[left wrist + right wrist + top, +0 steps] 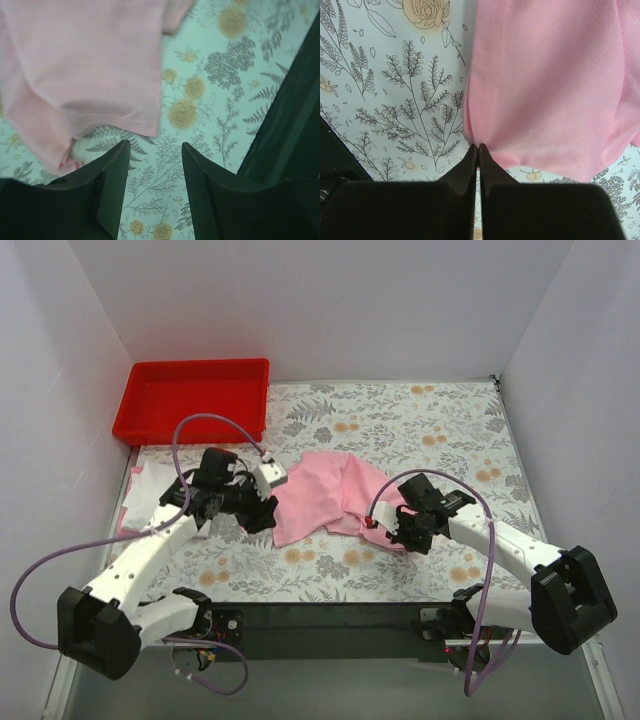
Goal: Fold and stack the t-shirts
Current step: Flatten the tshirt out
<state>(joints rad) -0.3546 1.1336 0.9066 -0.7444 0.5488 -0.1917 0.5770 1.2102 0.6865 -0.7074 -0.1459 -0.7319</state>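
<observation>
Pink t-shirt (325,495) lies crumpled mid-table, slightly nearer front edge. R gripper (479,146) pinched tight on its hem. L gripper (152,150) jaws apart over tablecloth (225,75), just beside shirt.

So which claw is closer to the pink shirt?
The right. The right gripper is pinched shut on the edge of the pink shirt; the left gripper hangs open over the tablecloth, just short of its hem.
</observation>
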